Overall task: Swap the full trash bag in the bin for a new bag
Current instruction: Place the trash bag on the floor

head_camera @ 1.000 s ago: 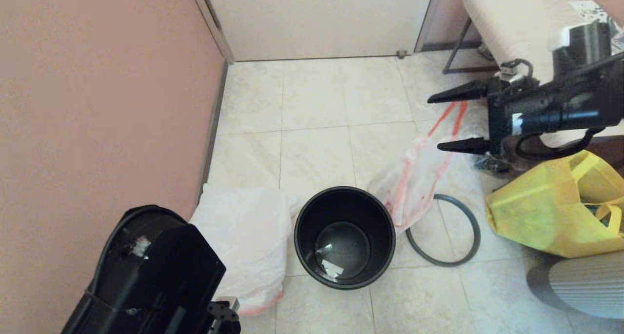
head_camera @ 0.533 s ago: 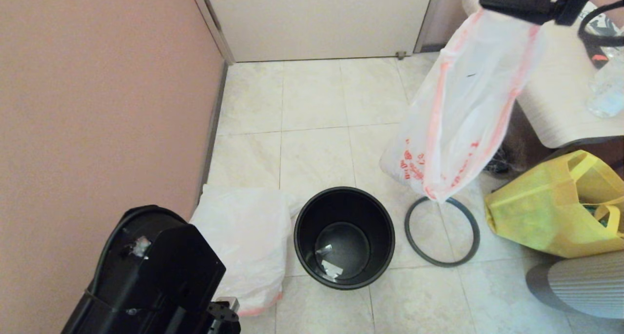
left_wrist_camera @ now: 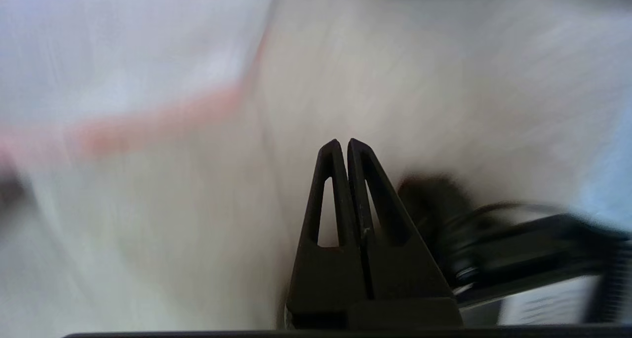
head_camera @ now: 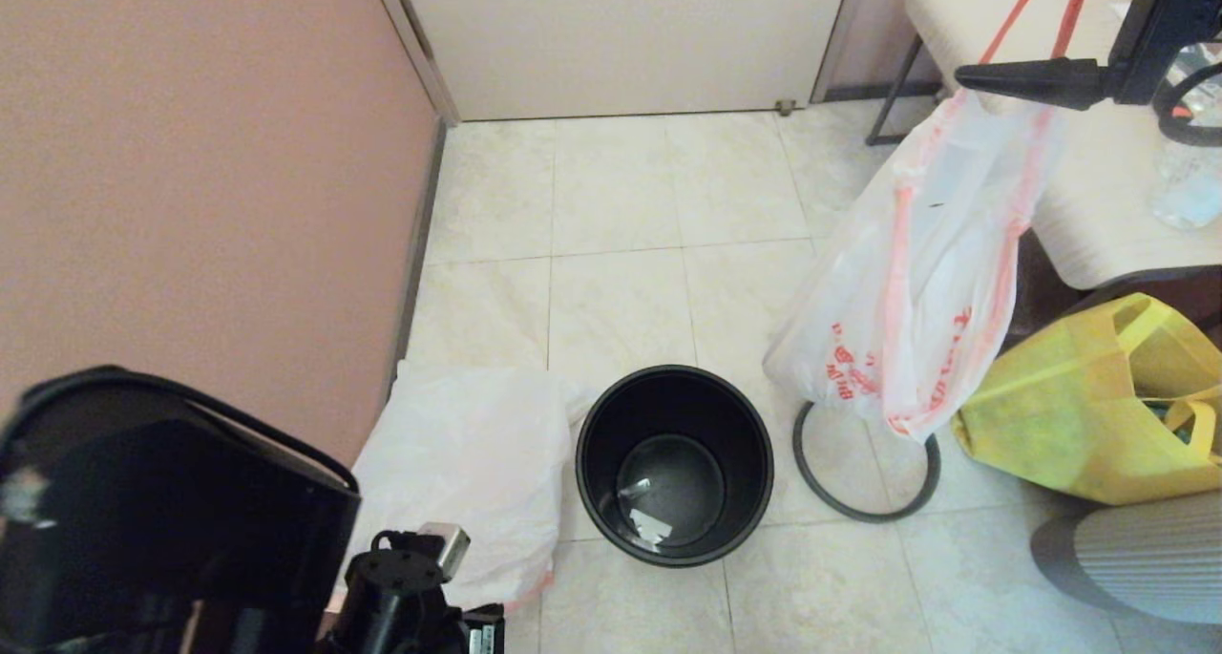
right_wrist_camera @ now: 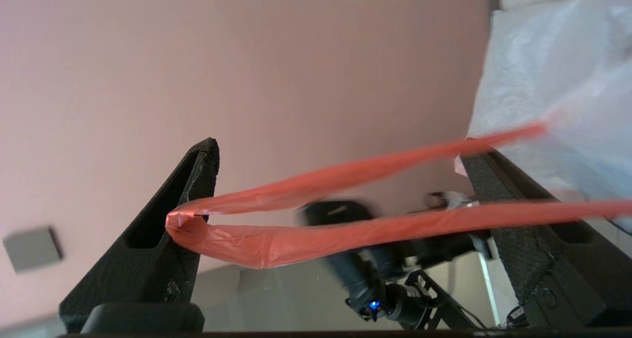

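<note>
The old-bag half of the job looks done, and the new-bag half has not begun. The bin (head_camera: pixel 594 444) stands on the floor (head_camera: pixel 621 205) with no liner in it; only a couple of small scraps lie on its glossy bottom. Its grey ring (head_camera: pixel 864 515) lies flat on the floor just beside it, off the rim. The full trash bag (head_camera: pixel 916 291) is out of the bin and hangs in the air above the ring, between the bin and the yellow tote (head_camera: pixel 1069 415). It is carried by its orange-red drawstring (right_wrist_camera: pixel 276 244), which is looped over the wide-spread jaws of the right gripper (right_wrist_camera: pixel 340 148); what it holds I cannot make out. The new bag (head_camera: pixel 477 444) lies slumped on the floor against the wall, touching the bin on the side away from the ring. The left gripper (left_wrist_camera: pixel 343 143), jaws pressed together and holding nothing, hovers low near it without touching it. By my reading, what is left is to set the full bag down out of the way, open the new bag, seat it in the bin, fold its hem over the edge and press the ring back on.
</note>
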